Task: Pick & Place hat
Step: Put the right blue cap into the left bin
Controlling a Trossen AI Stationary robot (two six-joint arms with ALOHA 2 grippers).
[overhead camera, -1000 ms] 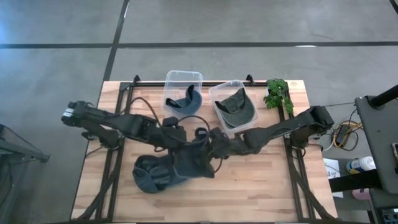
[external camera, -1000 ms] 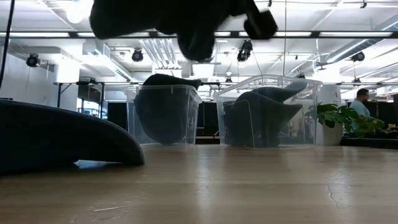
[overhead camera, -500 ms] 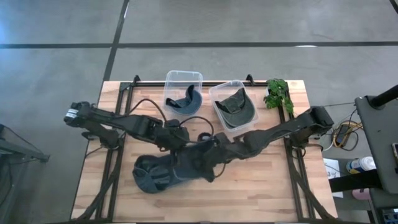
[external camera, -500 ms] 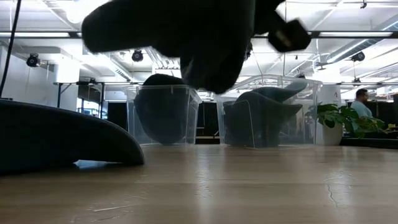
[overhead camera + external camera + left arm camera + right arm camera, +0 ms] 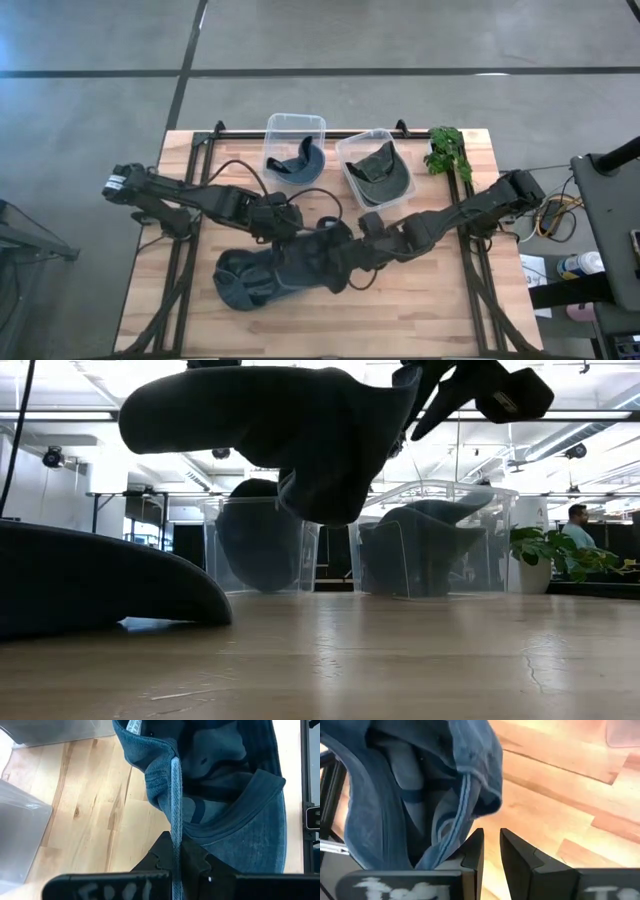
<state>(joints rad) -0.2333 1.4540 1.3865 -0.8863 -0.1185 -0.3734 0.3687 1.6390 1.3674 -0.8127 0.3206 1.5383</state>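
A dark blue hat (image 5: 300,430) hangs in the air over the table's middle, its inside turned toward the left wrist camera (image 5: 225,795). My left gripper (image 5: 175,845) is shut on its edge. My right gripper (image 5: 491,840) stands at the hat's right side (image 5: 348,260), its fingers a little apart, with bare wood showing between them. A second dark hat (image 5: 238,282) lies crown up on the table at the near left (image 5: 90,580). My left gripper pinches the hat's stitched edge (image 5: 175,820) between its two fingers, coming slanting down from the table's left. The hat hangs beyond and below the fingers, clear of the table, with the cloth bunched at the hold. My right gripper has nothing between its fingers. The outer side of one finger (image 5: 471,851) lies against the hat's stitched edge (image 5: 452,827).
Two clear bins stand at the table's far edge: the left one (image 5: 295,125) holds a blue hat, the right one (image 5: 350,150) an olive hat. A green plant (image 5: 447,150) stands at the far right. A person sits in the room beyond (image 5: 578,520).
My right gripper has gone toward the table's right and near edge, beside the hanging hat, and has tipped as it went. The hat has sunk a little with my left gripper and now hangs lower over the table.
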